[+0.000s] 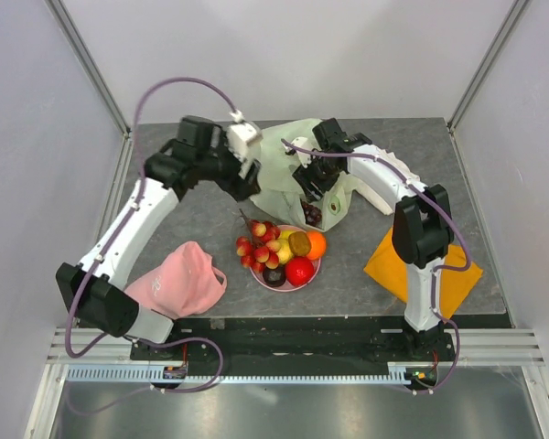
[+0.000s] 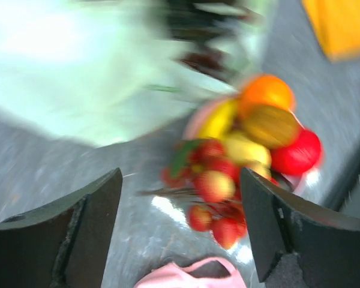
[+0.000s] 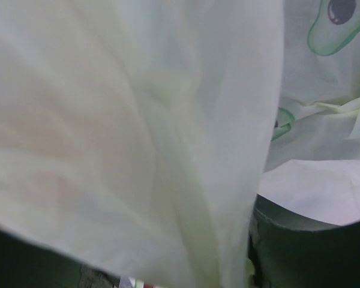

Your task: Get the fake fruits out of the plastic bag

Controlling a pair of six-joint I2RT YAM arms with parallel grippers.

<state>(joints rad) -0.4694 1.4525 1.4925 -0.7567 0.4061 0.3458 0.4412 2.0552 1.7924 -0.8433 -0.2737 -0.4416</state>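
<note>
The left gripper (image 2: 180,180) has its jaws spread wide with nothing between them. In the left wrist view bare table, some of the berries and part of the pink cap show in the gap. The berry cluster (image 2: 213,186) lies at the near edge of the pink plate (image 1: 259,277). Behind it on the plate are the banana (image 2: 219,120), the orange (image 2: 267,93), a brown fruit (image 2: 270,126) and the red apple (image 2: 297,153).

The right gripper (image 1: 311,178) is buried in the plastic bag (image 1: 279,160). Its wrist view is filled with pale film, and I cannot tell how its jaws stand or whether they pinch the film.

The bag lies crumpled at upper centre of the top view, above the plate. Its lower edge sags toward the plate. At that edge sits a dark fruit (image 1: 311,213), probably the last piece not yet out. It is a bunch of dark grapes.

The coming move turns on this relation. In the top view the dark fruit lies just below the right gripper, and to the right of and below the left gripper. From the left wrist it shows as a dark smear at upper centre, beyond the plate. The right arm is nearer, but it is tangled in film. The empty left jaws look free to reach across.

A pink cap (image 1: 178,282) lies at lower left and an orange cloth (image 1: 435,265) at lower right, both well apart from the bag.
</note>
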